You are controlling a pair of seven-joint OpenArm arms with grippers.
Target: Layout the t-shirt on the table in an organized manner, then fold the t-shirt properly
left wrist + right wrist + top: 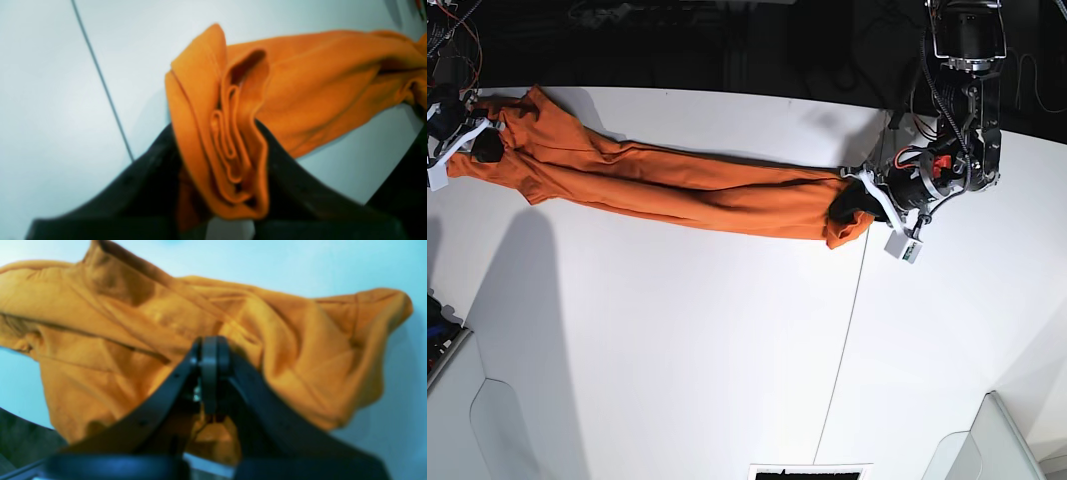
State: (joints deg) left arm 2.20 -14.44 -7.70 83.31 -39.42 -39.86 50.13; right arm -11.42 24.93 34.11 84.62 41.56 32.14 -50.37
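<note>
Along the far edge of the white surface (677, 340) the orange t-shirt (677, 190) is stretched into a long narrow band, its long axis running from the far left corner towards the seam right of middle. The left pincer (230, 186) is seen pinching a bunched, layered fold at one end. The right pincer (209, 373) is pressed together on cloth at the other end, where the shirt's edge is partly hidden by it in the base view. Both wrist views are blurred; no label can be made out

t-shirt (100, 350) blurred, cut off left
</note>
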